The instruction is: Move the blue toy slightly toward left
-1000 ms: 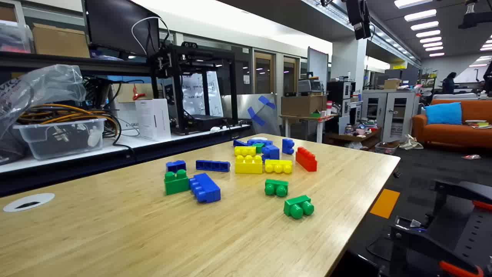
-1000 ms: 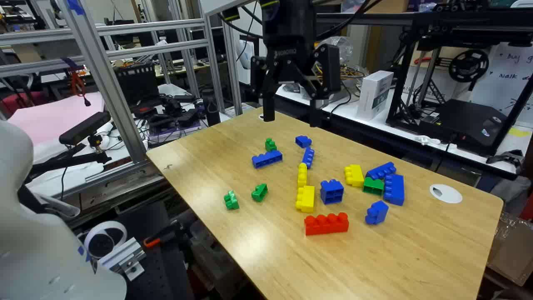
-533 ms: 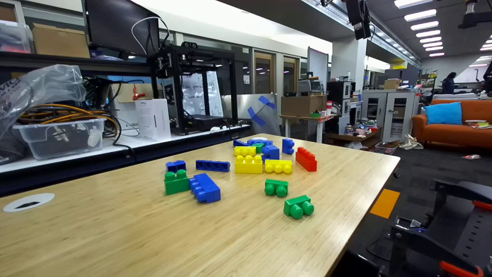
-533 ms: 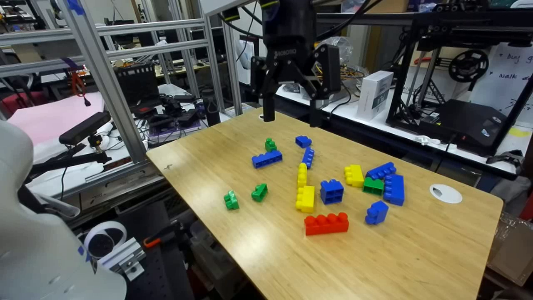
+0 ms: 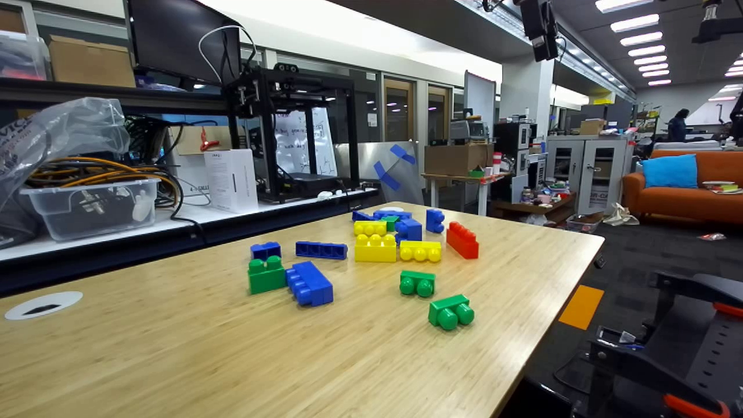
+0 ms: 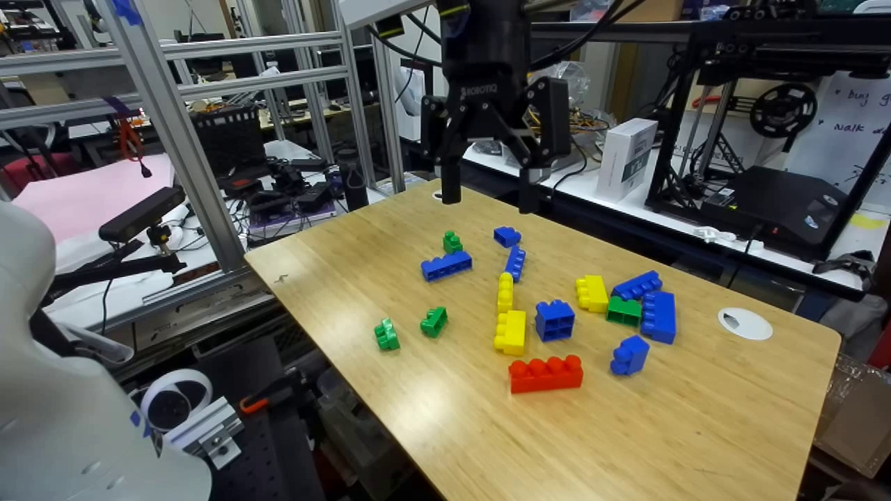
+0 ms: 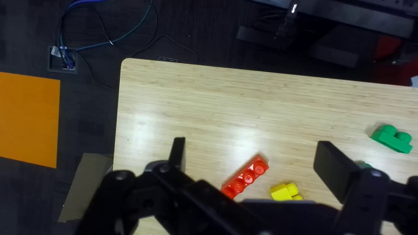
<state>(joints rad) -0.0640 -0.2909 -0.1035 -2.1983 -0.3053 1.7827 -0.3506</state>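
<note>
The chunky squarish blue brick that best fits the blue toy [image 6: 555, 321] lies on the table with its hollow underside showing, between a yellow brick and the red brick [image 6: 545, 375]. It also shows in an exterior view [image 5: 408, 230], partly behind yellow bricks. Another small blue brick [image 6: 630, 355] lies near it; it shows in an exterior view [image 5: 434, 221] too. My gripper [image 6: 489, 196] is open and empty, high above the table. In the wrist view, my gripper [image 7: 251, 160] frames the red brick [image 7: 245, 178] far below, and no blue brick shows.
Yellow bricks [image 6: 511, 332], green bricks [image 6: 434, 321] and other blue bricks [image 6: 446, 266] are scattered on the table [image 6: 626, 431]. A green brick [image 6: 624, 311] touches a long blue brick [image 6: 658, 317]. The table's edge and corner [image 7: 125, 62] show in the wrist view.
My gripper has shifted very slightly to the right and down in an exterior view and stays open. The bricks have not moved.
</note>
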